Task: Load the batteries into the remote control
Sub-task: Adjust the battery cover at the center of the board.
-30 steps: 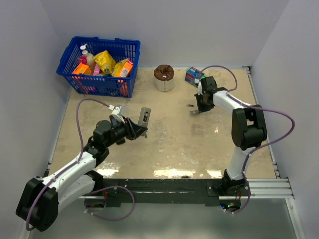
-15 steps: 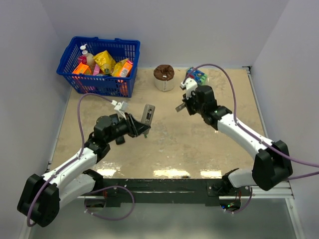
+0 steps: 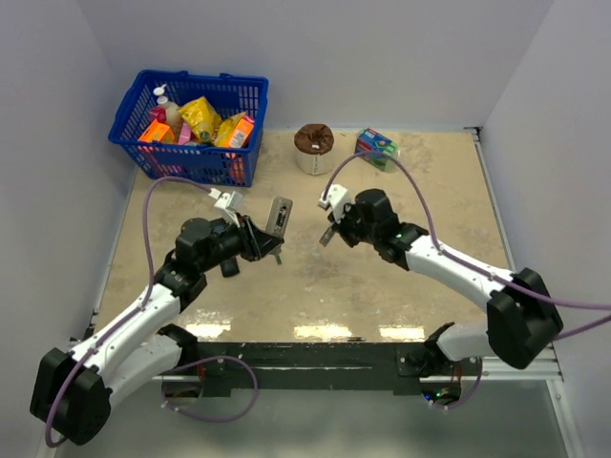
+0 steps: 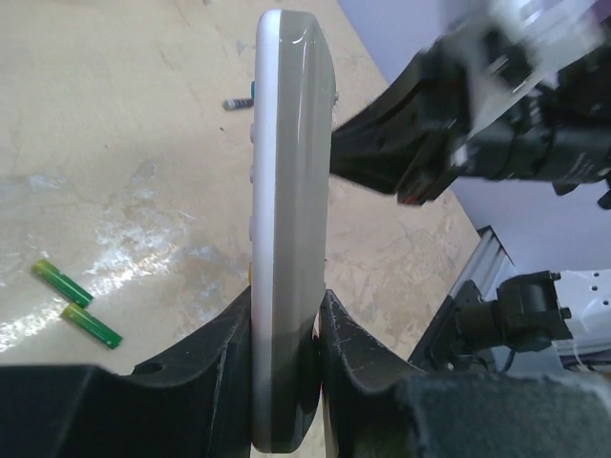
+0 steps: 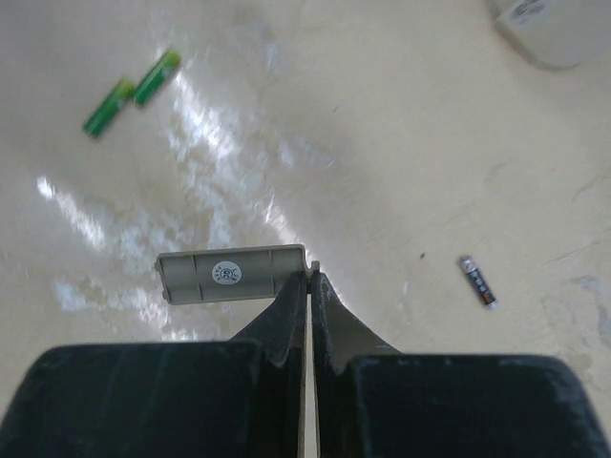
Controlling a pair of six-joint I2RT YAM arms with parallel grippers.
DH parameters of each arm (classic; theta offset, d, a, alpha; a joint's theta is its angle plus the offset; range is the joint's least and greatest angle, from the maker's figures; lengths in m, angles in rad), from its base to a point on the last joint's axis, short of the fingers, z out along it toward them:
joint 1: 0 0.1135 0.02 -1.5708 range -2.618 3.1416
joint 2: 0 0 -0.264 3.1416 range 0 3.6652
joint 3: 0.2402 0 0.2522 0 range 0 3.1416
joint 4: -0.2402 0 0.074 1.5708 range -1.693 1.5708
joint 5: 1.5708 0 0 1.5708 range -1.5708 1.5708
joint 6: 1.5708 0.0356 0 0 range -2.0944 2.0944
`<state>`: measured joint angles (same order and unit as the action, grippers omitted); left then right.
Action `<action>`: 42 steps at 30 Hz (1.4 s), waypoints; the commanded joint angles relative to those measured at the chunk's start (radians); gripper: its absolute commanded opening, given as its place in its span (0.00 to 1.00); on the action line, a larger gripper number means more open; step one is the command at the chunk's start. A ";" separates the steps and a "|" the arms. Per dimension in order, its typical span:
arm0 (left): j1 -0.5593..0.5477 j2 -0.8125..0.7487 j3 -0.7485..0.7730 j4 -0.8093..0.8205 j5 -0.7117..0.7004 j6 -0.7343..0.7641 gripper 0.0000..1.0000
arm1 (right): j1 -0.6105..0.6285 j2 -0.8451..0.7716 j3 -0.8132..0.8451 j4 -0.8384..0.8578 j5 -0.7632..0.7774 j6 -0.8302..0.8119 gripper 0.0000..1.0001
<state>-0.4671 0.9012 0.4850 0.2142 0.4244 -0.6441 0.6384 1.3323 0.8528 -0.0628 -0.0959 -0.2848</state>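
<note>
Remote control, short white plastic with grey back (image 4: pixel 286 191), is held edge-on off the beige table (image 4: pixel 115 143), clamped in left gripper (image 4: pixel 286 322). Right gripper (image 5: pixel 308 279) is pinched tight on the edge of a flat grey plastic cover (image 5: pixel 229 275). One dark cylindrical battery (image 5: pixel 477 281) lies on the table.

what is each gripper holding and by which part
The left gripper clamps the remote control near one end, squeezing its face and back. The right gripper pinches a small grey cover plate by one short end.

place: looking like a robot lab
walls: white panels (image 3: pixel 382 57) boxing in the desk (image 3: pixel 401 286)
rail (image 3: pixel 516 358): running along the desk's near edge
</note>
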 commanded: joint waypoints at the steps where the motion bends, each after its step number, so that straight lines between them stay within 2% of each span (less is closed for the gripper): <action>1: -0.001 -0.102 0.043 -0.076 -0.127 0.080 0.00 | 0.061 0.088 0.066 -0.166 0.018 -0.178 0.00; 6: -0.001 -0.272 0.001 -0.114 -0.271 0.116 0.00 | 0.093 0.195 0.120 -0.222 0.002 -0.364 0.01; 8: -0.001 -0.321 -0.002 -0.134 -0.302 0.133 0.00 | 0.096 0.238 0.138 -0.250 0.010 -0.401 0.04; 12: -0.001 -0.360 -0.005 -0.177 -0.349 0.149 0.00 | 0.110 0.307 0.204 -0.311 0.062 -0.455 0.23; 13: 0.001 -0.366 -0.005 -0.180 -0.351 0.150 0.00 | 0.109 0.315 0.216 -0.327 0.064 -0.458 0.25; 14: -0.001 -0.369 -0.009 -0.182 -0.354 0.150 0.00 | 0.112 0.321 0.226 -0.344 0.067 -0.458 0.28; 15: -0.001 -0.370 -0.008 -0.185 -0.361 0.150 0.00 | 0.110 0.326 0.245 -0.348 0.082 -0.442 0.37; 17: -0.001 -0.377 -0.011 -0.188 -0.371 0.149 0.00 | 0.115 0.323 0.265 -0.379 0.085 -0.423 0.43; 18: -0.001 -0.377 -0.011 -0.196 -0.386 0.149 0.00 | 0.115 0.321 0.300 -0.393 0.094 -0.362 0.47; 20: -0.001 -0.377 -0.003 -0.206 -0.404 0.149 0.00 | 0.115 0.323 0.360 -0.461 0.110 -0.259 0.49; 21: -0.001 -0.377 -0.002 -0.213 -0.417 0.149 0.00 | 0.116 0.323 0.421 -0.485 0.119 -0.120 0.53; 23: -0.001 -0.369 0.006 -0.246 -0.421 0.149 0.00 | 0.116 0.318 0.486 -0.543 0.157 0.029 0.56; 24: -0.001 -0.367 0.003 -0.252 -0.421 0.147 0.00 | 0.115 0.315 0.499 -0.558 0.180 0.176 0.59; 30: -0.001 -0.360 -0.017 -0.249 -0.423 0.130 0.00 | 0.115 0.390 0.558 -0.702 0.291 0.654 0.56; 33: -0.001 -0.355 -0.019 -0.256 -0.421 0.132 0.00 | 0.116 0.447 0.560 -0.721 0.294 0.784 0.56; 36: -0.001 -0.360 -0.022 -0.256 -0.420 0.130 0.00 | 0.110 0.450 0.522 -0.694 0.306 0.847 0.54; 40: -0.002 -0.369 -0.025 -0.262 -0.417 0.141 0.00 | 0.035 0.346 0.393 -0.602 0.243 0.901 0.52; 42: -0.002 -0.374 -0.032 -0.256 -0.421 0.143 0.00 | -0.002 0.291 0.332 -0.562 0.220 0.877 0.52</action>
<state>-0.4671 0.5453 0.4599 -0.0780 0.0132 -0.5262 0.7097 1.7660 1.2610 -0.6971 0.1509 0.5060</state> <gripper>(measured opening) 0.317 0.517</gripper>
